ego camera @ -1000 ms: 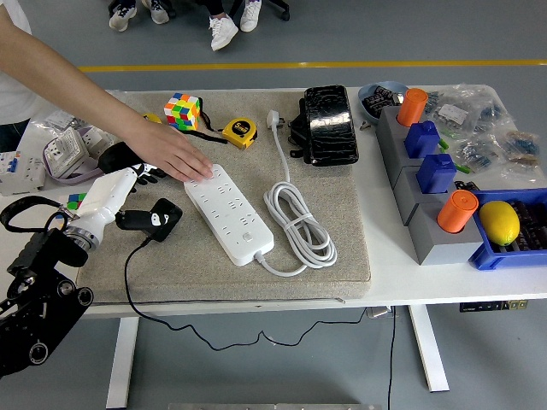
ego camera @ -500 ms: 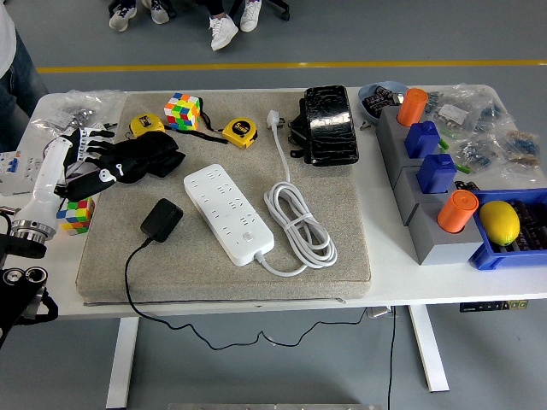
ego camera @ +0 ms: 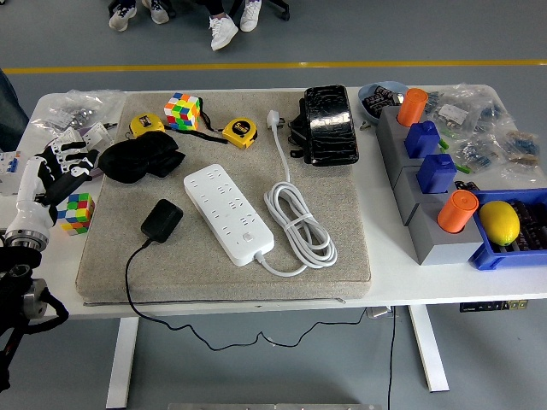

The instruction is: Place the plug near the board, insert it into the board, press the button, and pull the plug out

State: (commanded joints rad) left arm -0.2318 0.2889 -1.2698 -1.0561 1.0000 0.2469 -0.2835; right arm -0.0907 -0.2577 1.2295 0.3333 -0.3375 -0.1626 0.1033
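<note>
The left hand hangs at the counter's left edge, forearm upright, fingers loosely spread and holding nothing. Its lower arm is cut off by the frame; the right hand is out of view. The plug lies on the mat, just left of the board, not inserted. Half a second ago the hand was over the black pouch; now it has drawn back left, beside the cube.

My left hand hovers at the left edge of the frame, fingers loosely spread, holding nothing. The black plug lies on the grey mat, just left of the white board (not touching it).
</note>
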